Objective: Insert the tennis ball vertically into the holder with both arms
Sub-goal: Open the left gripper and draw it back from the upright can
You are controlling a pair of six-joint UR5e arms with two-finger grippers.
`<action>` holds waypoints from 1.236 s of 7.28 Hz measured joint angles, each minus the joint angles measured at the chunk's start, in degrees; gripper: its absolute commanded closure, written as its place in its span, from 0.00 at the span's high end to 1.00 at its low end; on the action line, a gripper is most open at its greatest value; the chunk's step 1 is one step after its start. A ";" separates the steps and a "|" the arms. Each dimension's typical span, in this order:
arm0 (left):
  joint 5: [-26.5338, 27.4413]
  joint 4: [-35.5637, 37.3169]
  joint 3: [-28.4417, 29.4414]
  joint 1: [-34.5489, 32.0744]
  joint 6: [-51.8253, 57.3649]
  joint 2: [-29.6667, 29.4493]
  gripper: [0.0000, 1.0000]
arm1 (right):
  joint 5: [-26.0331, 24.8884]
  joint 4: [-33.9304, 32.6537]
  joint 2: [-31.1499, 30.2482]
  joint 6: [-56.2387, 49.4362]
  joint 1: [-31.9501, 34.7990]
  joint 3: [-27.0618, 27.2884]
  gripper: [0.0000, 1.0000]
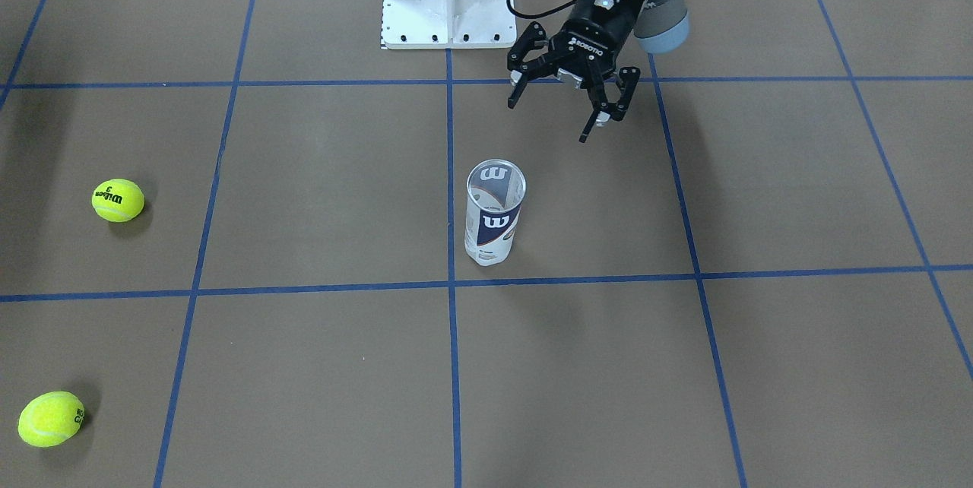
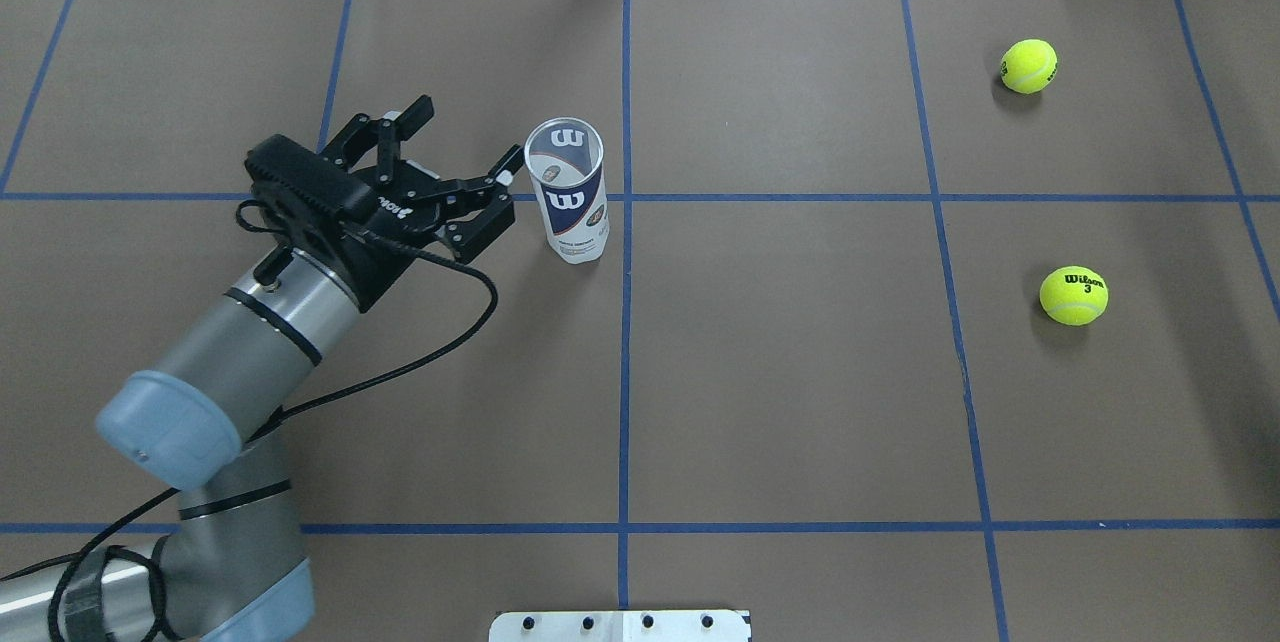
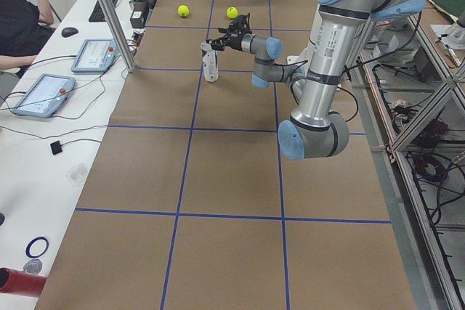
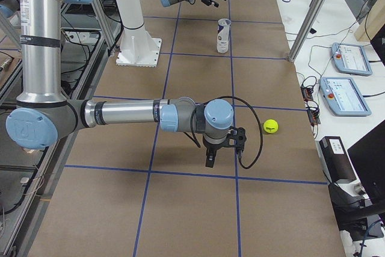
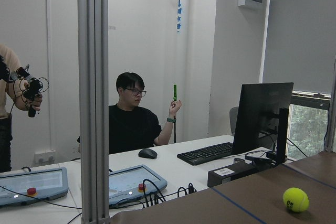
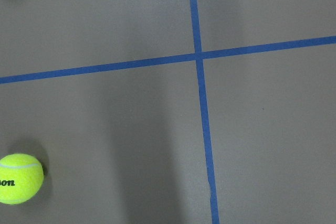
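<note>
The can (image 1: 494,216) looks light, thin-walled, easily tipped; the left tool (image 2: 460,142), wide open and empty, should clasp its labelled middle. The right tool (image 4: 224,153) gapes too.

Left arm (image 2: 270,322) enters from near left, forearm angled toward far centre, wrist tilted slightly down. Left claw (image 2: 468,137) held above table (image 2: 800,372), jaws spread wide, nothing between them. Right arm (image 4: 120,114) stretched low and level over right side. Right claw (image 4: 224,151) points straight down; jaws wide open.
</note>
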 measured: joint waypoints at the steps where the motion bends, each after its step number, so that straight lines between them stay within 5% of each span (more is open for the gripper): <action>1: -0.35 0.49 -0.67 0.10 -4.21 3.89 1.00 | -0.08 0.00 0.05 0.00 0.00 0.01 0.99; 5: -7.20 14.62 -1.62 1.53 -17.09 8.88 0.98 | -0.25 -0.13 0.46 -0.03 -0.07 -0.02 0.99; 9: -6.65 19.95 5.27 3.19 -22.33 0.61 0.98 | -0.20 -0.23 2.61 0.14 -1.49 -0.13 0.99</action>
